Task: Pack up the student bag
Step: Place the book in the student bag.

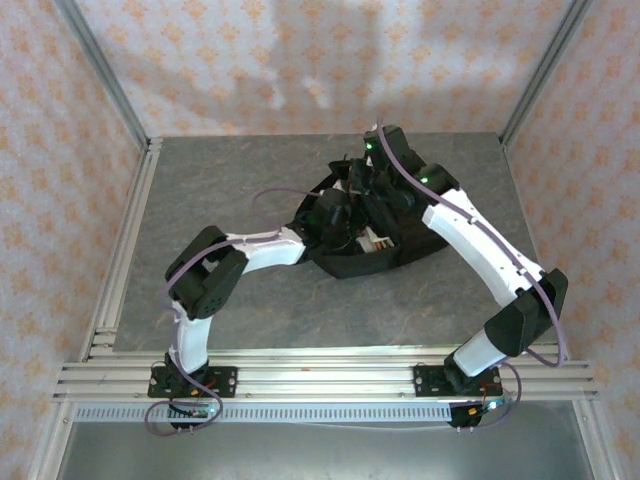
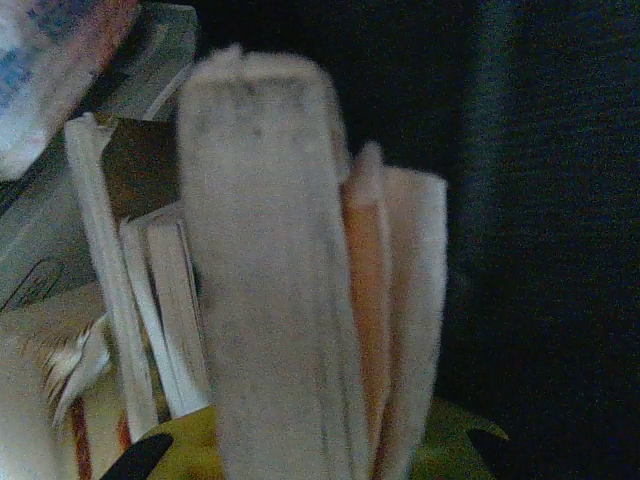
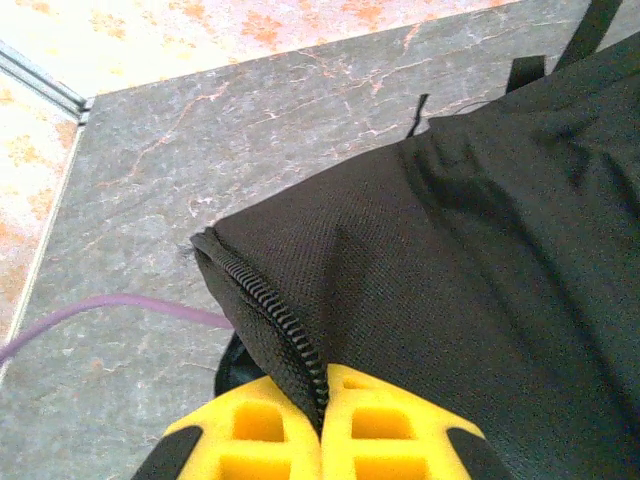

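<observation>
The student bag (image 1: 360,262), a black fabric backpack, lies open in the middle of the table. My left gripper (image 1: 342,215) reaches inside it from the left. In the left wrist view that gripper (image 2: 315,452) is shut on a thick book (image 2: 270,250), whose pale page edge stands between the yellow fingers (image 2: 185,445). Thinner books (image 2: 150,300) stand to its left and the dark bag wall (image 2: 540,250) is on its right. My right gripper (image 3: 322,400) is shut on the bag's zip edge (image 3: 270,310), holding the bag's black fabric (image 3: 450,250) up off the table.
The grey marbled table (image 3: 150,180) has free room around the bag. A purple cable (image 3: 100,310) runs across it near the bag's corner. Aluminium rails (image 1: 130,250) edge the table, and patterned walls (image 1: 300,60) close the back and sides.
</observation>
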`<action>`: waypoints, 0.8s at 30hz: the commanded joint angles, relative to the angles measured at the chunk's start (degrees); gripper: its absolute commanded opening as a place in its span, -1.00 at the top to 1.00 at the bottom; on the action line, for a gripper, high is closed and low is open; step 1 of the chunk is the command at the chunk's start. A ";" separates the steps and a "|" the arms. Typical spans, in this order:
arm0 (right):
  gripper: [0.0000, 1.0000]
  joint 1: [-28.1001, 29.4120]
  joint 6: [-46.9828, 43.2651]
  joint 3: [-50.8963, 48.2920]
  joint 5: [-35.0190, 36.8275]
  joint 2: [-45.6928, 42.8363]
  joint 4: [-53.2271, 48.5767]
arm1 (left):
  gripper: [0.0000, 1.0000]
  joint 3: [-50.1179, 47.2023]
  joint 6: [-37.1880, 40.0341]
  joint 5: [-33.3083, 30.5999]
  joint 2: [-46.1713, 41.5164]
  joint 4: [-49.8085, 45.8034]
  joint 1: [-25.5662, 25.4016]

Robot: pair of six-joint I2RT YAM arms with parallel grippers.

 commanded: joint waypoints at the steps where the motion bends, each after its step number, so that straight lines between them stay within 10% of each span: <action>1: 1.00 0.23 3.76 -0.94 -3.73 -1.11 5.70 | 1.00 6.22 -1.74 4.76 5.90 7.00 -1.60; 14: 1.00 0.15 2.00 -4.33 -0.83 -3.19 6.17 | -0.05 7.16 8.94 7.09 1.05 -4.44 -2.10; 24: 1.00 0.15 1.48 -9.48 3.62 -7.35 6.78 | -0.15 -7.85 14.22 6.27 -13.50 -9.40 -1.81</action>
